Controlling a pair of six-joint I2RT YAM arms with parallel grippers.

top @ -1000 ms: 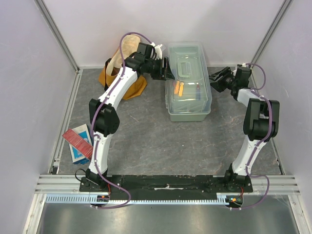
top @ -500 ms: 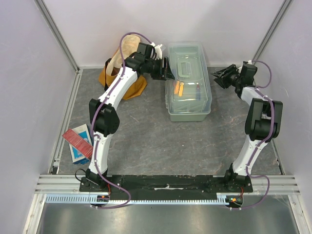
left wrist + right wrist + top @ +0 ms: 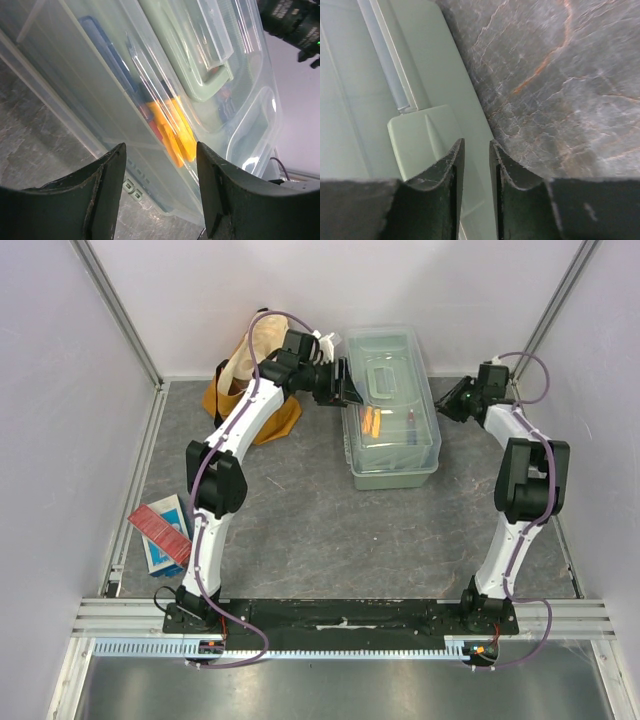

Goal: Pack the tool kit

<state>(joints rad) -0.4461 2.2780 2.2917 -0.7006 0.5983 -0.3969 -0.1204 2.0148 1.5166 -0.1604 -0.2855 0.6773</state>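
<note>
The tool kit box (image 3: 390, 410), pale grey-green with a clear lid, stands shut at the back middle. Orange-handled tools (image 3: 368, 422) show through the lid, also in the left wrist view (image 3: 175, 130). My left gripper (image 3: 350, 390) is open and empty at the box's left side, its jaws wide over the lid's edge (image 3: 161, 150). My right gripper (image 3: 447, 408) is at the box's right side. Its jaws (image 3: 476, 145) stand a narrow gap apart with nothing between them, above a green latch tab (image 3: 420, 140).
A mustard-yellow bag (image 3: 245, 380) sits behind my left arm at the back left. A red-blue booklet (image 3: 160, 530) lies at the left edge. Pale walls and metal posts enclose the grey stone-patterned floor (image 3: 560, 75).
My right gripper has swung back and then in toward the box's right side. My left gripper has edged right against the box, which has shifted slightly.
</note>
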